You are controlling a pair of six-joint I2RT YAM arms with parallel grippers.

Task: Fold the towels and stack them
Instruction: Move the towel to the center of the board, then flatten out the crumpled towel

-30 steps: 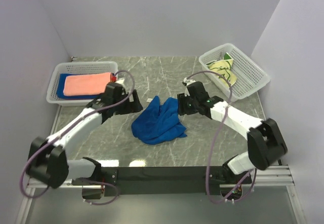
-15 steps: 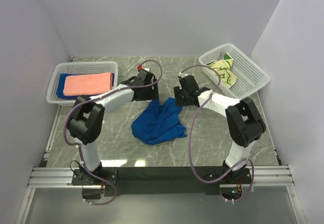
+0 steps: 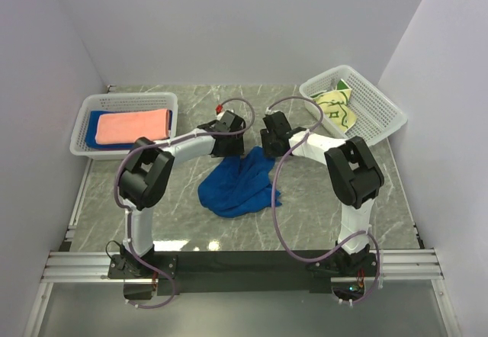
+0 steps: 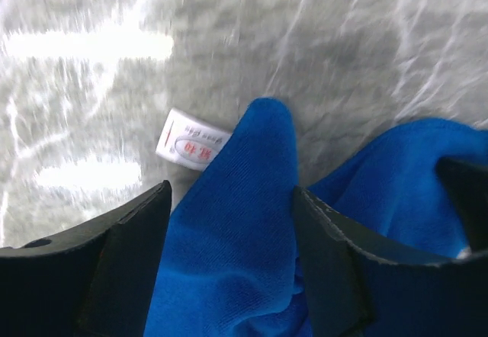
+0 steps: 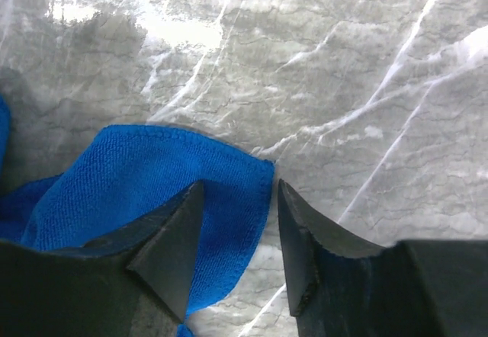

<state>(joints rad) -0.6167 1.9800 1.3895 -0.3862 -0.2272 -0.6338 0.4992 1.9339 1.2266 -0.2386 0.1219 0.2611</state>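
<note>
- Royal blue towel [image 3: 240, 184] crumpled in a loose heap mid-table on grey marble table [image 3: 320, 207], between the two arms.
- Left gripper [image 3: 231, 151] down low at the heap's far-left edge, arm stretched across from the left base.
- Left wrist view: jaws spread wide, black fingers [image 4: 114, 268] either side of a raised fold of the towel; fold loose in the gap, not pinched.
- White label [image 4: 192, 139] with red print flat on the marble, touching the fold's left edge.
- Right gripper [image 3: 266, 149] down low at the heap's far-right corner, near the left gripper, the two apart.
- Right wrist view: jaws parted by a narrow gap, hemmed towel corner lying in that gap, rest of the cloth running off left under one finger; no clamp on it visible.
- Left basket [image 3: 82, 140], white lattice, at the table's far left: salmon-pink towel [image 3: 133, 127] folded flat on top of a folded blue towel [image 3: 92, 129].
- Right basket [image 3: 381, 116], white lattice, at the far right, set at an angle: pale yellow towel [image 3: 338, 108] with green motifs bunched inside.
</note>
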